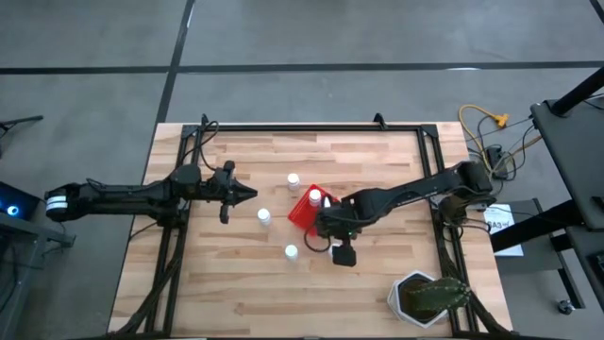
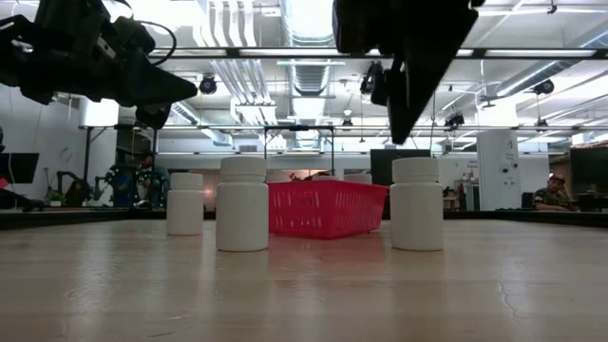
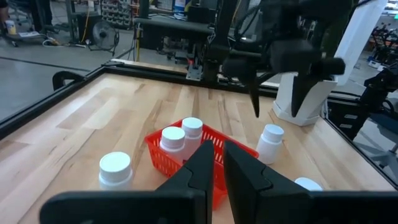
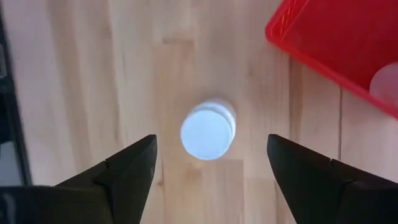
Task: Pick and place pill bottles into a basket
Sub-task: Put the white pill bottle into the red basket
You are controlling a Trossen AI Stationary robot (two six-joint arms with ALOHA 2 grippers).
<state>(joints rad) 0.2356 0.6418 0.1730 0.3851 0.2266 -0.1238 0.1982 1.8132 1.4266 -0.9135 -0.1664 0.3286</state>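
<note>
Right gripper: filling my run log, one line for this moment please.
right gripper open above bottle | left gripper shut, idle | basket holds two bottles

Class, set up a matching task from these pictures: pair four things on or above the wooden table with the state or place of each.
Things:
1. bright red plastic basket
2. left tool
3. right tool
4. six-sided pot with green plant

States:
A. fingers shut, hovering to the basket's left
B. open above a small white capped pill bottle standing on the table
C. holds two white bottles
D. at the table's corner, by the right arm's side

Pairs: 1-C, 2-A, 3-B, 4-D
</note>
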